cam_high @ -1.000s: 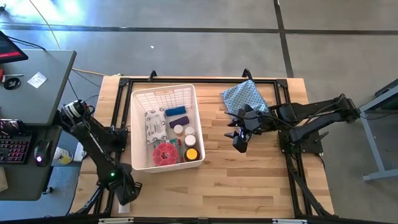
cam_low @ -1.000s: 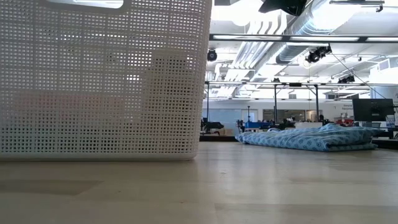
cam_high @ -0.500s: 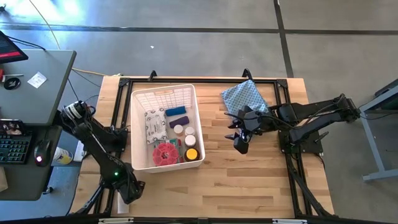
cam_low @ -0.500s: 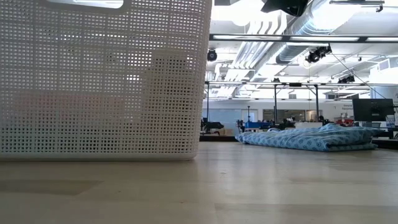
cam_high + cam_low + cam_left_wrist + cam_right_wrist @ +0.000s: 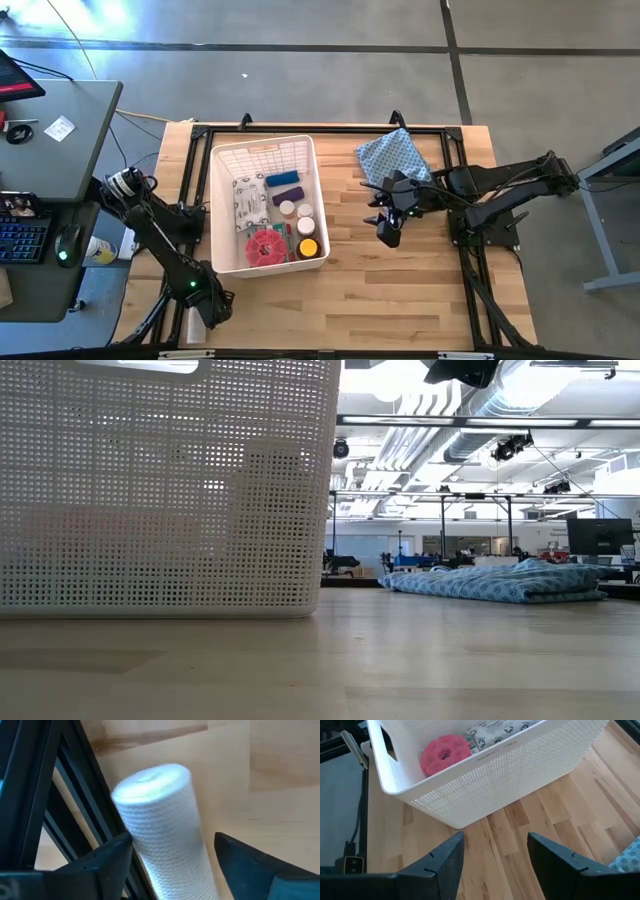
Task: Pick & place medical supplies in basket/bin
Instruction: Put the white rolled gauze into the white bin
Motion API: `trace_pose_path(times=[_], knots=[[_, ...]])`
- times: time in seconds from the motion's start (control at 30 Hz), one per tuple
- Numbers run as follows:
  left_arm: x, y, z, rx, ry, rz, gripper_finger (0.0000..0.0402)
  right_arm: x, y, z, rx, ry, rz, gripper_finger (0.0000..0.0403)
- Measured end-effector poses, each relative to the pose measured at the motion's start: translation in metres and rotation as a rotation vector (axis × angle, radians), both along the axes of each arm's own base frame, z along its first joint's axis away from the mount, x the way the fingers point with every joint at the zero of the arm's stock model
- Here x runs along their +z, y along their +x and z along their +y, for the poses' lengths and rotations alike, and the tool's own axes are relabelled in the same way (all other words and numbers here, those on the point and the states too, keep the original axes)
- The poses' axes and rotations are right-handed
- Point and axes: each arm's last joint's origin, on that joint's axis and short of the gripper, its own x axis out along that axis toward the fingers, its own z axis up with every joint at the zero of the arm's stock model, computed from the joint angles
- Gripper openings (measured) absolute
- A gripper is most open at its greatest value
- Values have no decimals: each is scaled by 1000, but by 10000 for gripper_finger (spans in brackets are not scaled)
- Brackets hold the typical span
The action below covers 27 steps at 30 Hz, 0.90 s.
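White lattice bin (image 5: 228,150) left of centre on the table (image 5: 400,290), already holding the supplies. Left gripper (image 5: 172,865) at the near-left corner, jaws spread around a white gauze roll (image 5: 162,827), apparently not yet clamped; next: close, lift, carry to bin. Right gripper (image 5: 492,865) idle mid-table, open and empty. Packet print unreadable.

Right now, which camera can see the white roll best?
The left wrist view: the white roll fills it, standing between the left gripper's open fingers. The high view shows only a sliver of it at the table's near-left corner. The low and right wrist views miss it.
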Motion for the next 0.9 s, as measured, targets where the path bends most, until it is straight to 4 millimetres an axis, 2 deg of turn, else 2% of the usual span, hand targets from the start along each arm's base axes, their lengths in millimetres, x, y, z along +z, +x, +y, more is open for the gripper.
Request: trace_pose_path(times=[0.27, 0.57, 0.9], knots=[[-4, 0, 0, -26, 35, -10, 258, 0, 0, 0, 1, -2, 0, 209], [-4, 20, 7, -52, -39, -59, 203, 0, 0, 0, 3, -11, 0, 209], [26, 37, -9, -195, -143, -189, 125, 0, 0, 0, 9, -22, 0, 209]])
